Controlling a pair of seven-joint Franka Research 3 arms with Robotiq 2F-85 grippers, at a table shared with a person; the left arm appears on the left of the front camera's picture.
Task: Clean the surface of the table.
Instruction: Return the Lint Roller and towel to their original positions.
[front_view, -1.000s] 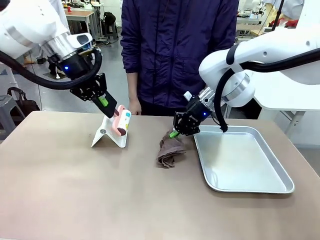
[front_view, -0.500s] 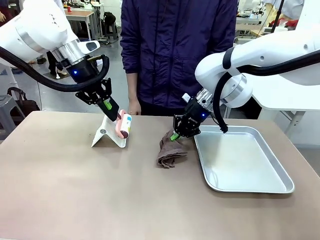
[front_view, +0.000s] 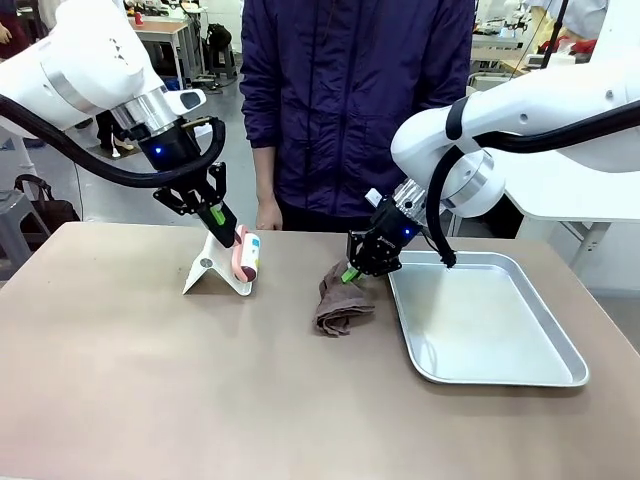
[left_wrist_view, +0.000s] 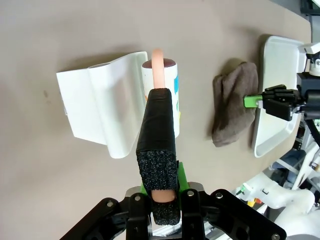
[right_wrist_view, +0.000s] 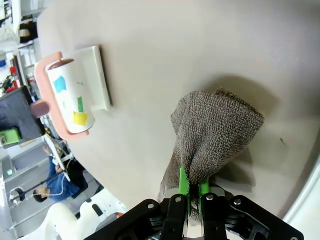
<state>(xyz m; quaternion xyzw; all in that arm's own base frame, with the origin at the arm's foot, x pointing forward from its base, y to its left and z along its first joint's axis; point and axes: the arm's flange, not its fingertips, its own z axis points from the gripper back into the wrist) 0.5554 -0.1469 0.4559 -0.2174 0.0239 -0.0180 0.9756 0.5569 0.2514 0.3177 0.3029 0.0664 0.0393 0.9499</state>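
Since a second ago the left arm has swung in toward the middle and lowered the roller (front_view: 246, 256) closer to its stand (front_view: 213, 268); the right pincer (front_view: 349, 272) has barely shifted, the cloth (front_view: 340, 297) still hanging from it.

The table (front_view: 150, 390) is a broad matte tan top spreading from the near edge, its near half bare. Right of middle lies a shiny metal tray (front_view: 500, 375), its long side running away from the near edge. Just left of the tray's far corner the brown cloth rests bunched on the table, its top pinched between the right pincer's pressed-together green pads; the right wrist view shows the pads clamped on a fold of it (right_wrist_view: 207, 145). Left of the cloth, well apart from it, the white stand sits on the table with the pink-handled roller against it. The left pincer (front_view: 222, 222) is clamped on the roller's handle, which is partly hidden by the pincer's black foam in the left wrist view (left_wrist_view: 157, 150).

At the table's far edge stands a person (front_view: 350, 100) in a dark purple jacket, one hand (front_view: 266, 214) hanging near the edge. Behind them is a grey floor with other tables (front_view: 165, 30) and clutter; a white table (front_view: 580, 190) stands to the far right.
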